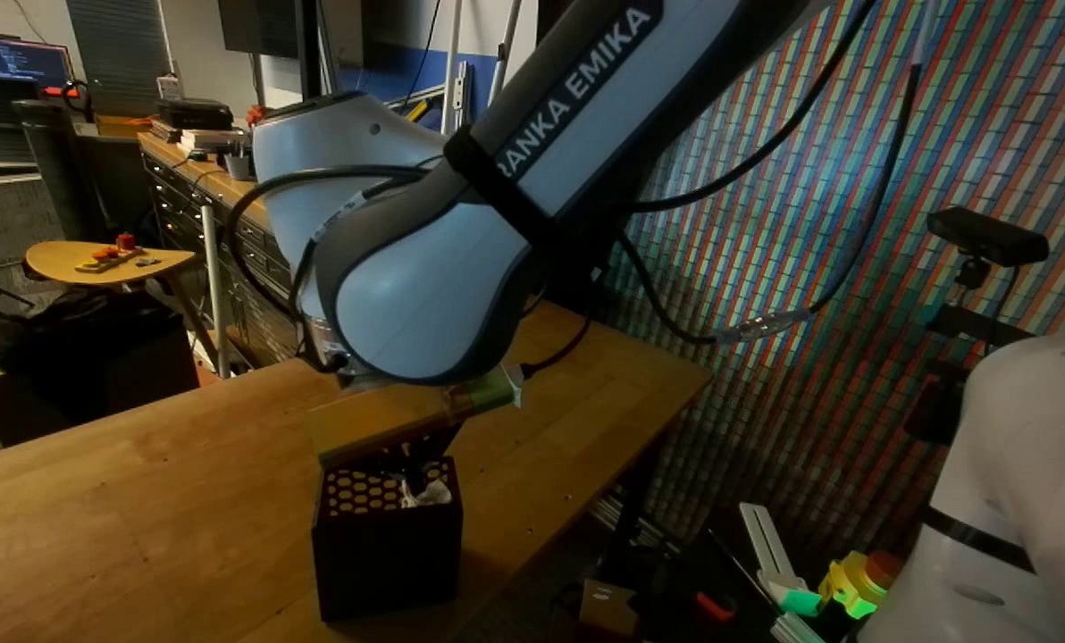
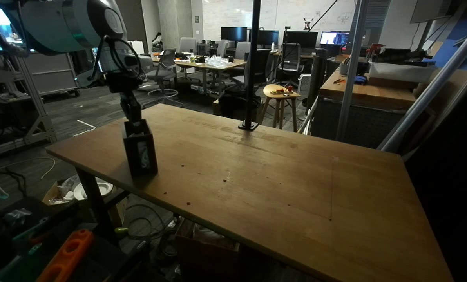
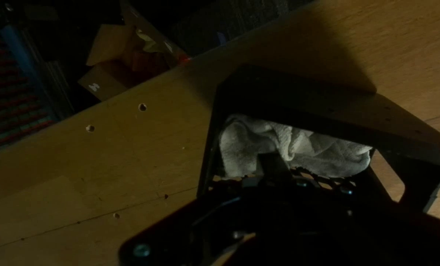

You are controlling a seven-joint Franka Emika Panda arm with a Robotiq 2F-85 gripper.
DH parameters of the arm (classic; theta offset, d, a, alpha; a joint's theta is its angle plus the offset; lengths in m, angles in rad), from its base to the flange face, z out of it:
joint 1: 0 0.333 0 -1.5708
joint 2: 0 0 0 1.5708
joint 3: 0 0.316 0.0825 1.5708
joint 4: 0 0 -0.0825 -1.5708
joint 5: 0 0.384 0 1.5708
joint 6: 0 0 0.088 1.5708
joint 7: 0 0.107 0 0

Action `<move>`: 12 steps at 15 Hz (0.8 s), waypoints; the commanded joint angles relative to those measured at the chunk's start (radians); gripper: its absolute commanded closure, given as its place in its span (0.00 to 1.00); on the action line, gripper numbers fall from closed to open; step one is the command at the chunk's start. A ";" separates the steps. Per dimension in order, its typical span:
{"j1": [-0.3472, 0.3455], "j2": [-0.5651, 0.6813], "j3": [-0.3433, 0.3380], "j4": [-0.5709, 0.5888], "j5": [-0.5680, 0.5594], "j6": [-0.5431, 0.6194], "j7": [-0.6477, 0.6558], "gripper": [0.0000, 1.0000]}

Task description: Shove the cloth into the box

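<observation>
The cloth was seen bunched inside the black box, which was stood upright near an edge of the bench. The pincer, its jaws pressed together, was pointed down into the box's mouth, with its tip held right at the cloth's folds.

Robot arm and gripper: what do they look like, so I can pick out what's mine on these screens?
The arm is rounded, pale grey-blue with dark grey-black trim. White-on-dark lettering shows "RANKA EMIKA", its start hidden at a black strap. Black cables loop along it. The gripper is black and jointed, with what look like small shiny screw heads.
</observation>
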 commanded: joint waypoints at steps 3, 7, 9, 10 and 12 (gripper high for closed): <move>-0.001 0.014 0.003 -0.049 -0.001 0.115 0.033 1.00; -0.003 0.040 -0.008 -0.080 0.009 0.181 0.052 1.00; -0.002 0.062 -0.014 -0.088 0.023 0.215 0.056 1.00; 0.000 0.076 -0.015 -0.088 0.031 0.228 0.054 1.00; 0.005 0.103 -0.018 -0.085 0.049 0.255 0.047 1.00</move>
